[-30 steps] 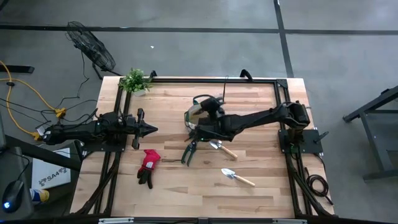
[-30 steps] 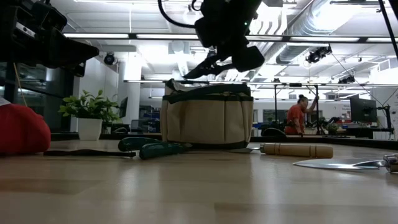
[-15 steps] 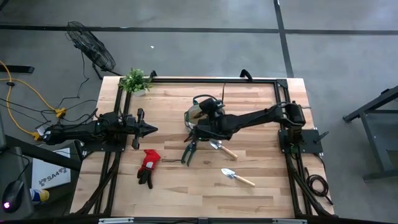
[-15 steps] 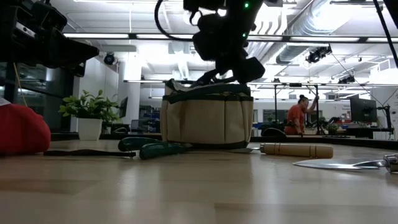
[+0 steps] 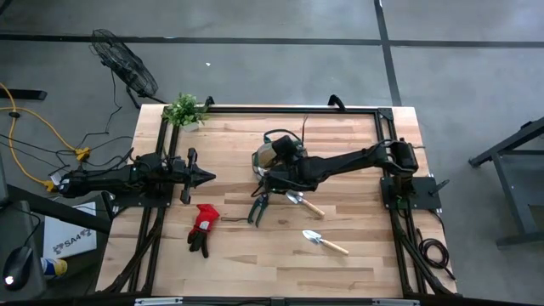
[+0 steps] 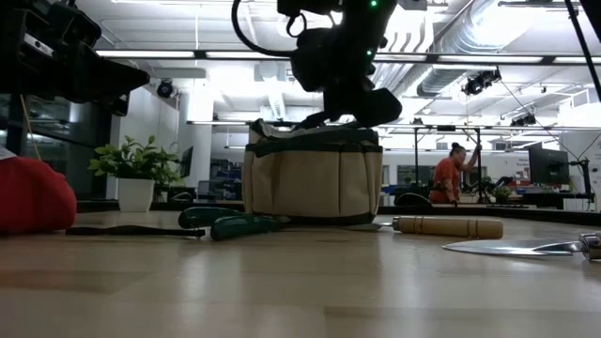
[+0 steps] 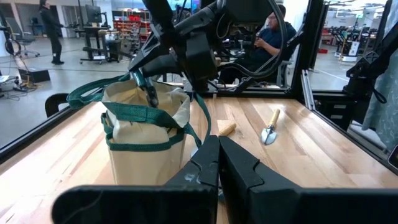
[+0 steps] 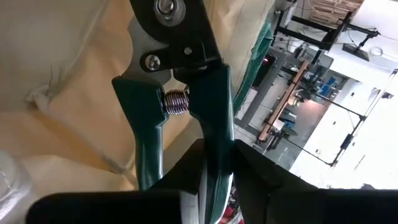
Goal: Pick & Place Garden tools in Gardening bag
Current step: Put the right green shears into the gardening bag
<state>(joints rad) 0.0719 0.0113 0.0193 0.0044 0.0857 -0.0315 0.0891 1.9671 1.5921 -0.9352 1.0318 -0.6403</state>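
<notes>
One pruning shears (image 8: 180, 99) clamped by its handle in right gripper (image 8: 208, 180), blades inside gardening bag (image 7: 143, 140); could snag the lining on release. Left gripper (image 7: 217, 163) shut, idle.

A light wooden tabletop (image 5: 357, 144) with a dark frame carries the tan gardening bag (image 5: 270, 159) near its middle. Just in front of the bag lie 1 pair of green-handled shears (image 5: 257, 208) and 1 trowel (image 5: 303, 204). A 2nd trowel (image 5: 325, 242) lies farther from the bag, and the red-and-black gloves (image 5: 202, 226) lie well apart from it. A small leafy plant (image 5: 184, 110) stands at the corner.
</notes>
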